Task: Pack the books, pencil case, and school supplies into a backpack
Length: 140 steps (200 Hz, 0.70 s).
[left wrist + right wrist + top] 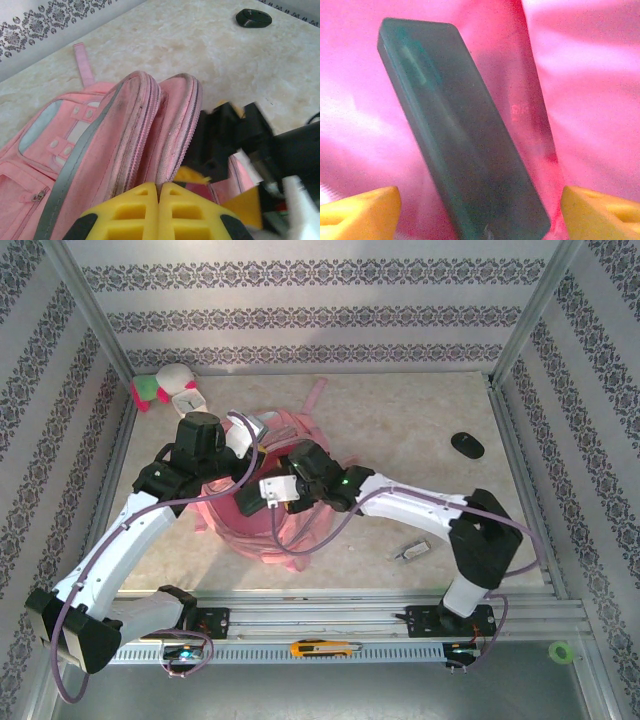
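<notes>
Two fingers of my right gripper point(480, 214) stand wide apart, clear of the dark green pencil case point(465, 140), which sits tilted inside the pink backpack point(75, 150). I'd back straight out, avoiding the fabric. Left gripper point(160, 212) closed at the zip rim; pinching fabric? Can't tell. Case's bottom end is cut off.

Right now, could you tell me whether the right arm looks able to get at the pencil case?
Probably yes: the pencil case sits against the backpack fabric, right between the right gripper's open jaws, with nothing over it.
</notes>
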Motion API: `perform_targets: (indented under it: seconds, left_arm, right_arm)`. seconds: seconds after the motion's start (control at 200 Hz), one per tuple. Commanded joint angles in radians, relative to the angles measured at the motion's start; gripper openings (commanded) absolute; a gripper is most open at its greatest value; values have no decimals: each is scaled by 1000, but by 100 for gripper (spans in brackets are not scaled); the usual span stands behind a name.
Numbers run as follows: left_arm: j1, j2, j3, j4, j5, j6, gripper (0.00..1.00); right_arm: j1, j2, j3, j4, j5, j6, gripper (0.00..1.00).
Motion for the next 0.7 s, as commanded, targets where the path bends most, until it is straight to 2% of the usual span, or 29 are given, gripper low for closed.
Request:
perform_targets:
  seconds: [0.0, 0.075, 0.15, 0.255, 0.31, 0.385, 0.46, 0.695]
  left_arm:
    - [3, -44, 22, 102, 17, -33, 0]
    - [2, -47, 15, 112, -2, -42, 0]
    - [3, -46, 15, 117, -16, -47, 0]
    - [3, -43, 16, 126, -29, -59, 0]
    - [3, -41, 16, 132, -30, -64, 0]
    - [3, -40, 13, 142, -27, -69, 0]
    - [3, -37, 11, 155, -23, -82, 0]
    - [2, -35, 12, 175, 5, -92, 0]
  right_arm:
    - [22, -130, -39, -46, 6, 374, 78]
    - [42, -195, -73, -79, 8, 650, 71]
    - [72, -243, -109, -77, 70, 956, 65]
    - [102, -265, -138, -66, 118, 1407, 63]
    - [125, -254, -162, -10, 102, 1599, 62]
    - [159, -231, -235, 164, 89, 1791, 59]
    - [191, -180, -271, 306, 129, 1924, 55]
    - [217, -13, -221, 400, 302, 2104, 55]
